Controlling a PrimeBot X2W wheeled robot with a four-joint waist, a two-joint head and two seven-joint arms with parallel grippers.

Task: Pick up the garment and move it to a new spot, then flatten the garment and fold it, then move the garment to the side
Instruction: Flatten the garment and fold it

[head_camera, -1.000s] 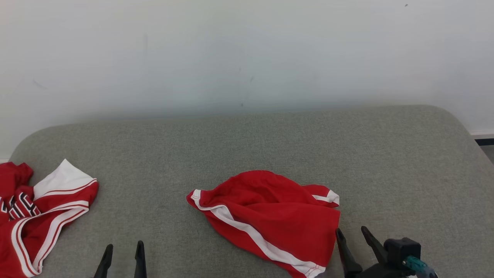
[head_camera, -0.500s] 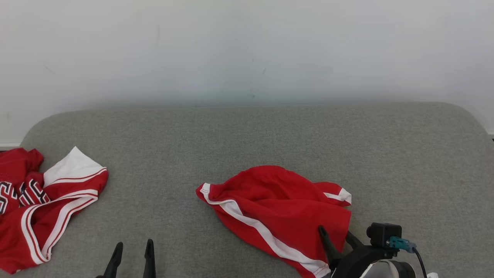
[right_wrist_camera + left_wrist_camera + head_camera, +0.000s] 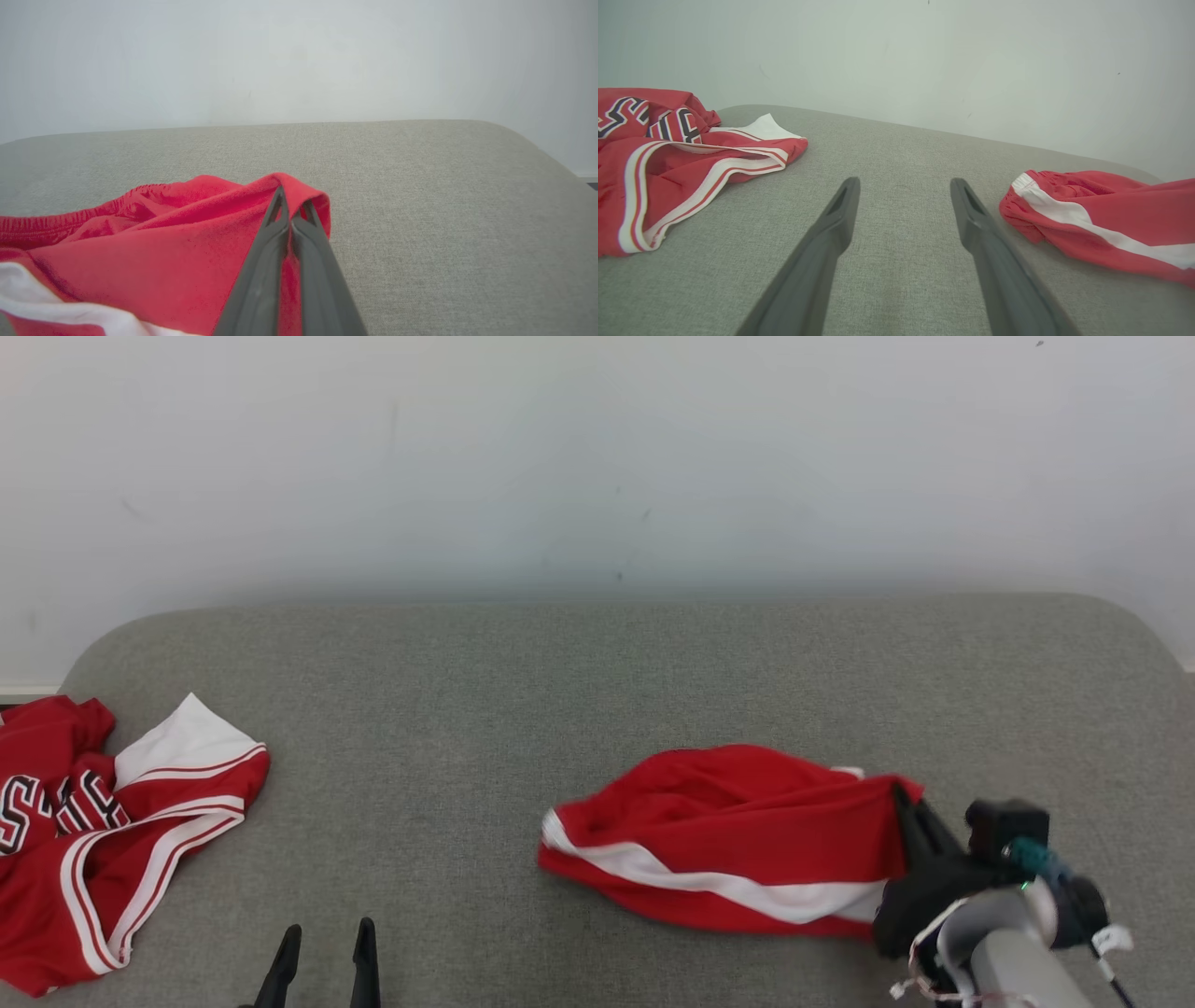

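The garment (image 3: 738,840) is a pair of red shorts with a white side stripe, bunched on the grey cushion right of centre. My right gripper (image 3: 904,795) is shut on its right edge, the cloth pulled taut toward it. In the right wrist view the two fingers (image 3: 280,233) press together with a fold of red garment (image 3: 187,252) pinched between them. My left gripper (image 3: 325,938) stands open at the lower left, away from the shorts. The left wrist view shows the left gripper (image 3: 903,184) with its fingers spread over bare cushion, the garment (image 3: 1101,219) off to the right.
A second red garment, a jersey (image 3: 103,821) with white trim and dark lettering, lies crumpled at the cushion's left edge; the jersey (image 3: 677,158) appears again at left. The grey cushion (image 3: 597,681) ends at a pale wall (image 3: 597,457) behind.
My right gripper went from open beside the shorts to shut on their right edge, then pulled right and up. The shorts stretched and slid right. The camera shifted slightly.
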